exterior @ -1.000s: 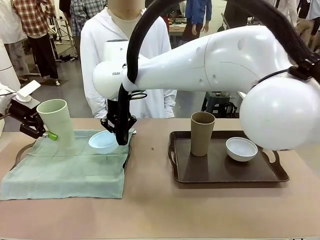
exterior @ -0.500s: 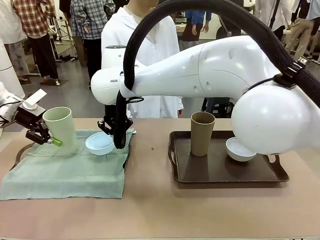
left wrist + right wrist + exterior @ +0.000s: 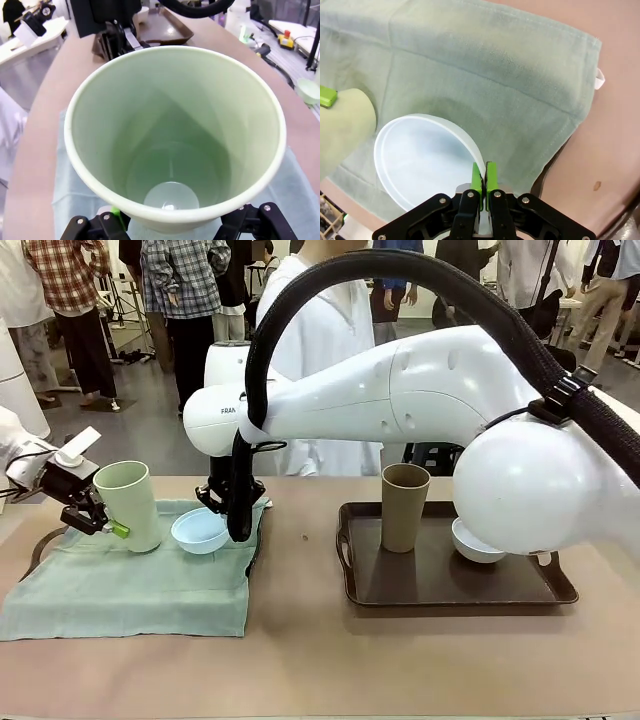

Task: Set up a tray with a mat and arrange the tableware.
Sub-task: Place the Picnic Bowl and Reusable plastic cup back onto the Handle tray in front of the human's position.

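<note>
The left jaws clasp the pale green cup from both sides low on its wall. The cup is nearly upright at the back left of the green mat; whether its base touches the cloth I cannot tell. The right jaws are pinched shut on the rim of the light blue bowl, held tilted just beside the cup over the mat. The mat covers a dark tray. Well apart on the desk, a second brown tray carries the brown cup and the white bowl.
</note>
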Controlling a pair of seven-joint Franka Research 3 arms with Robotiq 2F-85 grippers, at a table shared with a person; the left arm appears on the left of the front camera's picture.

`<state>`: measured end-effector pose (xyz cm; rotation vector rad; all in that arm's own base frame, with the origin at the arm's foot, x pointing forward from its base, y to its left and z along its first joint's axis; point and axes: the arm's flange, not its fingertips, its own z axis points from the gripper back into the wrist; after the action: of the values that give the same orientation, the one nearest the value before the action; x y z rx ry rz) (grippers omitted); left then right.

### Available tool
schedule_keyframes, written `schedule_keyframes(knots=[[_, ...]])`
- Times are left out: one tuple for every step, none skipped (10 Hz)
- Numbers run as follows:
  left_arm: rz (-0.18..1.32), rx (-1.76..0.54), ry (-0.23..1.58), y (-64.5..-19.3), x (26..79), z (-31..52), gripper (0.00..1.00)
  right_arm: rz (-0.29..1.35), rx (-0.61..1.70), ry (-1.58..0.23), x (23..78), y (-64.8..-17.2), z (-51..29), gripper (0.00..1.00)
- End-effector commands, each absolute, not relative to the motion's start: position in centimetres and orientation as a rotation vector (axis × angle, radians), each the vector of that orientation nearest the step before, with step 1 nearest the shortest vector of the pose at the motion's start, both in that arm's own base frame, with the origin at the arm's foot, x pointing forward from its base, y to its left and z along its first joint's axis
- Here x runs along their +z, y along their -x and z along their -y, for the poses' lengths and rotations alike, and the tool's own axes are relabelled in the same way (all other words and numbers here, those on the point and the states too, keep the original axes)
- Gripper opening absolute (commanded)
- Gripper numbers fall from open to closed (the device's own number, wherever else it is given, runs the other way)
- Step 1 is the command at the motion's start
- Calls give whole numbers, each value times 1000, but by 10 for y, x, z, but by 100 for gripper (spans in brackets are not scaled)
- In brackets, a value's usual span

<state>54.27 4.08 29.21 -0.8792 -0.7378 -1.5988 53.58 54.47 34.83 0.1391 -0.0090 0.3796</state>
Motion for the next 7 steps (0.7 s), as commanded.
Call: schedule_keyframes(knots=[[794, -1614, 879, -549, 290, -41, 83, 29, 399, -146, 351, -544, -552, 4], [784, -1609, 889, -549, 287, -40, 90, 31, 411, -148, 350, -543, -553, 4], [778, -1604, 895, -549, 286, -39, 100, 24, 418, -143, 351, -543, -552, 58], [780, -1607, 896, -549, 287, -40, 100, 23, 411, -123, 353, -542, -552, 64], [781, -1592, 883, -548, 290, -42, 100, 25, 400, -116, 357, -540, -550, 78], [777, -1585, 888, -549, 292, -42, 100, 27, 401, -112, 360, -538, -548, 84], [769, -1575, 875, -548, 296, -45, 100, 37, 398, -108, 366, -535, -546, 98]])
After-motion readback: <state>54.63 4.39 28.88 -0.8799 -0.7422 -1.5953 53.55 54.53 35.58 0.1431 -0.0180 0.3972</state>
